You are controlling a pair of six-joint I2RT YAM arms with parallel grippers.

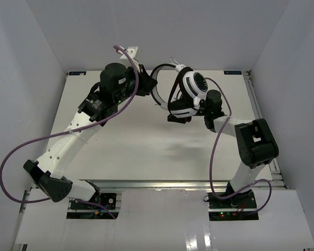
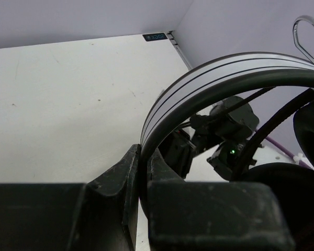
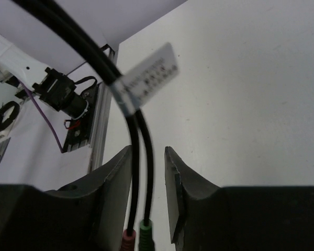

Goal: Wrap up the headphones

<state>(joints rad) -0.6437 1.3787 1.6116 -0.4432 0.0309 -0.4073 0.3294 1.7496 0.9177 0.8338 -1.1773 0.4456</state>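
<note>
**Mid-wrap, headphones aloft.** The white-and-black over-ear headphones [image 1: 192,84] hang above the far part of the pale counter [image 1: 136,146], carried between your two arms.

Your left gripper [image 2: 145,163] is clamped on the grey, black-lined headband [image 2: 225,73], both fingers pressed against the band. Your right gripper [image 3: 148,167], just on the near-right side of the headphones, stands narrowly apart. Two strands of the thin black cable [image 3: 145,130] run down between its fingers, with a sliver of daylight beside them, so they are guided rather than pinched. A white paper label [image 3: 149,78] sits on the strands above the fingers. A pink plug [image 3: 128,238] and a green plug [image 3: 145,232] show at the bottom of the right wrist view.

The step in hand looks like the winding itself: one arm anchors the headphones while the other manages the cable's loose end. Your next move likely calls for closing on the strands, then carrying them around the headphones while the left arm holds the band steady.

Watch the margins. The counter's far edge and the grey back wall [image 1: 157,31] lie close behind the headphones, and a thick purple robot cable [image 1: 214,151] loops just to their near right. The open room lies on the near side of the headphones, over bare counter.
</note>
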